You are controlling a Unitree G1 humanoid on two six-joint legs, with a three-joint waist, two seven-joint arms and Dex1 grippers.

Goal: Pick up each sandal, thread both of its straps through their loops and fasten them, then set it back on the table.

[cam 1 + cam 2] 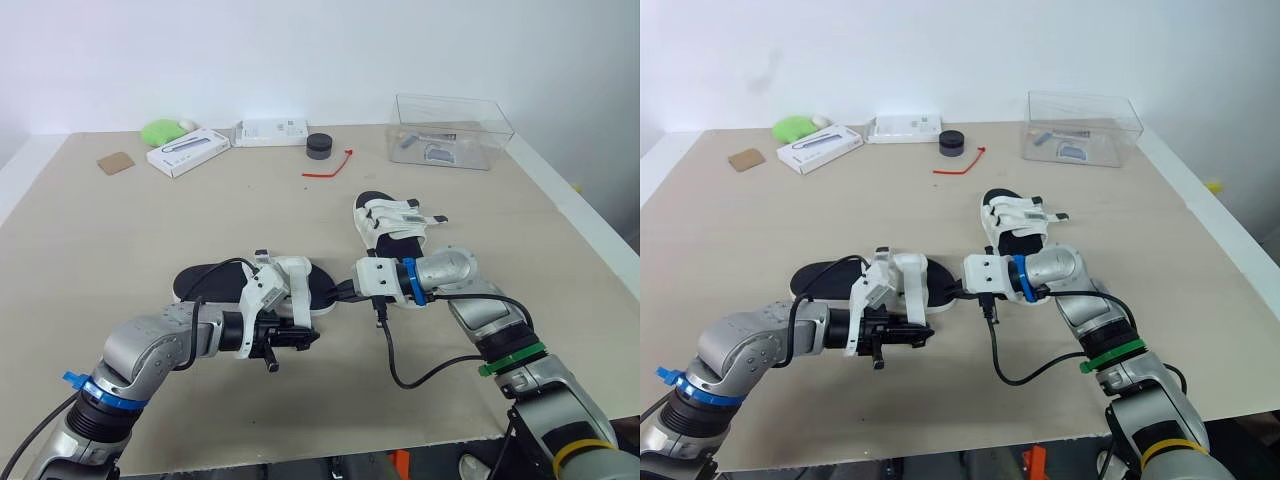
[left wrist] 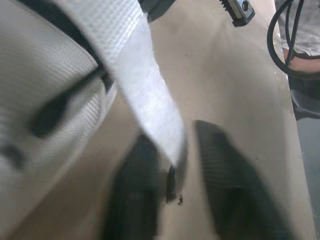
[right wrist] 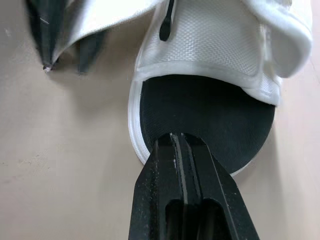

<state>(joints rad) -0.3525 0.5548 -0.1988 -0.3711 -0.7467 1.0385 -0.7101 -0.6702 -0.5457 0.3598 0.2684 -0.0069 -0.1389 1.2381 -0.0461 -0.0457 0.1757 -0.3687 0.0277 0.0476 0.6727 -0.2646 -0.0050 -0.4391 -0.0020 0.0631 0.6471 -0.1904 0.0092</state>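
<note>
Left eye view takes in the table (image 1: 100, 240) with the near sandal (image 1: 205, 281) lying flat between the two arms, black footbed up and white straps bunched at its middle. The second sandal (image 1: 390, 225) sits just beyond it, toward the right arm. The left gripper (image 1: 290, 340) reaches in at the strap side of the near sandal, while the right gripper (image 1: 345, 292) meets the sandal's toe from the other end. That looks like a bracing arrangement, one arm steadying the shoe so the other can work on it. A clear plastic box (image 1: 450, 130), a red tie (image 1: 330, 165) and a white carton (image 1: 187, 152) sit along the far edge, well apart from the work. Left wrist view shows a loose white strap (image 2: 150, 90) hanging down so that its end falls between the two black fingers (image 2: 135, 200). They stand apart with bare table visible beside the strap, so they straddle it without clamping, probably lining up to take its tip for threading. Right wrist view shows the right arm's fingers pressed together with nothing between them, their tips resting on the toe (image 3: 210, 120) of the black footbed. I judge they are pinning the sandal to the table so that it does not slide. The near sandal is not yet fastened.
</note>
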